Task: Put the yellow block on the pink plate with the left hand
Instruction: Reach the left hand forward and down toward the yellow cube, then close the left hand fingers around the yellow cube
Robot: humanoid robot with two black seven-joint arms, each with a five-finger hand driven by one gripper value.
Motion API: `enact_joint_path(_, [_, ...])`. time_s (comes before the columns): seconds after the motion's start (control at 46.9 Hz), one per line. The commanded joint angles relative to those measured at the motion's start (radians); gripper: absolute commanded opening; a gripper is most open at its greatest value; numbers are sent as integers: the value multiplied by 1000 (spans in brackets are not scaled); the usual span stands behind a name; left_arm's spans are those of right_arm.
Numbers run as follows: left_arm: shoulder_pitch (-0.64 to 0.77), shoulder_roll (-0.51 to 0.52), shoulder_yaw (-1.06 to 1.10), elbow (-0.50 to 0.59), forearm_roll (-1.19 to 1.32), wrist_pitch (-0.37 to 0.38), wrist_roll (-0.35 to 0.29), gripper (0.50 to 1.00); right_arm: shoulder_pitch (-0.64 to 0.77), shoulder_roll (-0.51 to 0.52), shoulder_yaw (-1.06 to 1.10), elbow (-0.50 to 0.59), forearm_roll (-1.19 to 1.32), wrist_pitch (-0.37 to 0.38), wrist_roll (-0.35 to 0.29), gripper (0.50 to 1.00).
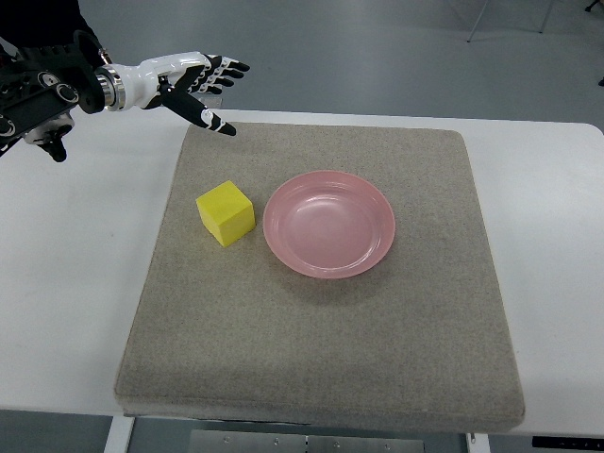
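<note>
White table [66, 264] under a grey-brown felt mat [321, 340].

Left hand [193, 85] hovers, fingers spread, holding nothing.

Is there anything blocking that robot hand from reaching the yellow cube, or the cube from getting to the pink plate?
Nothing visible does. Only bare mat lies between the open left hand and the yellow block, and the pink plate sits right beside it.

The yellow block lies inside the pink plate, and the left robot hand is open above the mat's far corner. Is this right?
Not quite. The top view shows the yellow block on the mat, beside the pink plate. The left robot hand is open, as stated.
</note>
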Motion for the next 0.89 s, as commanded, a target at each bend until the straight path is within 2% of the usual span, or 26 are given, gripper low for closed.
enact_joint_path(0.0, [-27,57,-2,-72,80,-60,-2,986,0,0,0,0,0,0,-1,924])
enact_joint_path(0.213, [-107,160,-2,-187,243,-169,-12,986,0,0,0,0,0,0,-1,924])
enact_joint_path(0.405, [-110,203,-2,-271,360,-226,-20,986,0,0,0,0,0,0,-1,924])
enact_joint_path(0.874, [-51,144,-2,-296,421,-226,-25,984,0,0,0,0,0,0,-1,924])
